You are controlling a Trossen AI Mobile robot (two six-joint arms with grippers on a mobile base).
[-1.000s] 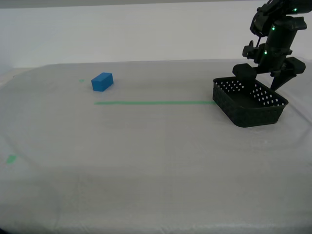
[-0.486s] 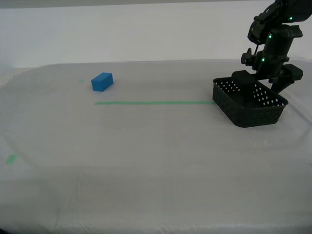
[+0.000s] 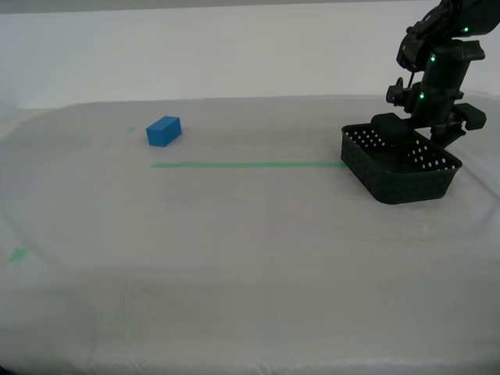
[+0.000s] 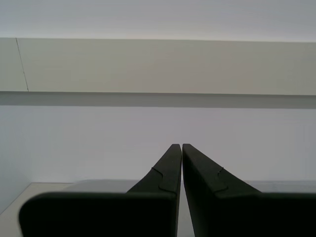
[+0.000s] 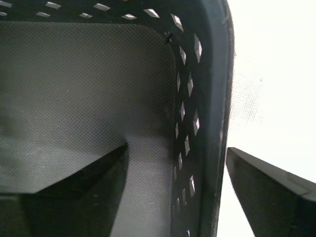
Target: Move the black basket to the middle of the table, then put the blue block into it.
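Black basket (image 3: 400, 166) sits on the desk (image 3: 234, 258) at the exterior view's right, at the end of the green tape line (image 3: 246, 165). My first gripper (image 5: 175, 160) straddles the basket's far wall: one finger (image 5: 74, 173) inside over the basket floor, the other finger (image 5: 271, 192) outside, jaws apart, wall not yet clamped. Blue block (image 3: 163, 131) lies on the desk toward the exterior view's left, beyond the tape line, well apart from the basket. My second gripper (image 4: 181, 148) points at a pale wall, its jaws together, holding nothing.
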